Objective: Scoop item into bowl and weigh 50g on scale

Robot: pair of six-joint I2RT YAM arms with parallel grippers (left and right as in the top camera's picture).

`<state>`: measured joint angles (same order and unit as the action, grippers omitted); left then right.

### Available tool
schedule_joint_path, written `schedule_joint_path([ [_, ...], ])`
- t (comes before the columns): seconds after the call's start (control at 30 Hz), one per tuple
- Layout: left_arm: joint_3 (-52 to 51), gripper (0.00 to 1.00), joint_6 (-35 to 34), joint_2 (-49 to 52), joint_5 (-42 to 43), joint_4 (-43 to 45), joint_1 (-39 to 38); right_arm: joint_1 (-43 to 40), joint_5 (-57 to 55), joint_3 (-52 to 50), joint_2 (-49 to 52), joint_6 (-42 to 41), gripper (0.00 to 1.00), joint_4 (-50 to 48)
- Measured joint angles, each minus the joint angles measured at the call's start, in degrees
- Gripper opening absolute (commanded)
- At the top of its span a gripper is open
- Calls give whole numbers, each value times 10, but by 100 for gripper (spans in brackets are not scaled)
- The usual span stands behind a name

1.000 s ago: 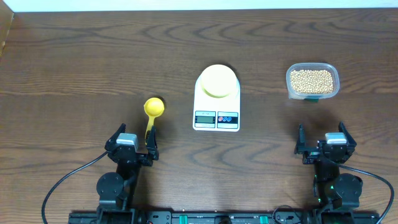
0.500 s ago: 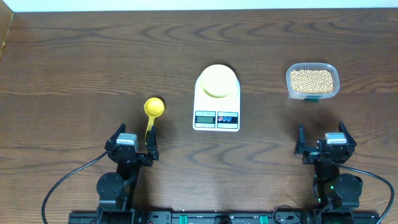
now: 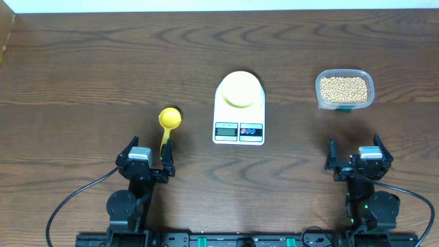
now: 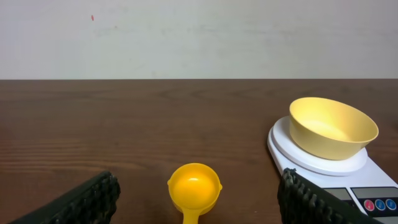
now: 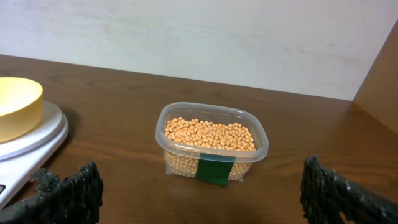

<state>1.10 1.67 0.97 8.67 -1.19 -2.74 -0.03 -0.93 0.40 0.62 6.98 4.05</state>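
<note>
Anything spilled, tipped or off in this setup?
Nothing stands out. The bowl sits upright on the scale, the beans are all inside the clear tub with none loose on the table, and the scoop lies cup-up left of the scale.

No legible text: scale point(image 3: 239, 118) display digits too small to read; green label point(image 5: 216, 171) on tub point(image 5: 177, 158) seemingly blank.

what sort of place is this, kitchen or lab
Likely a robot test bench, not a kitchen: a left arm and right arm mounted at a dark wood table, a plain white wall behind, and a scale, scoop and tub of beans laid out.
</note>
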Motion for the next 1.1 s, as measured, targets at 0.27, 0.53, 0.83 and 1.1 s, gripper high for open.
schedule_joint_path([
  [0.27,0,84,0,0,0,0,0,0,0,0,0,0,99,0],
  [0.53,0,83,0,0,0,0,0,0,0,0,0,0,99,0],
  [0.83,0,84,0,0,-12,1,0,0,0,0,0,0,99,0],
  [1.1,0,84,0,1,-33,49,0,0,0,0,0,0,99,0],
])
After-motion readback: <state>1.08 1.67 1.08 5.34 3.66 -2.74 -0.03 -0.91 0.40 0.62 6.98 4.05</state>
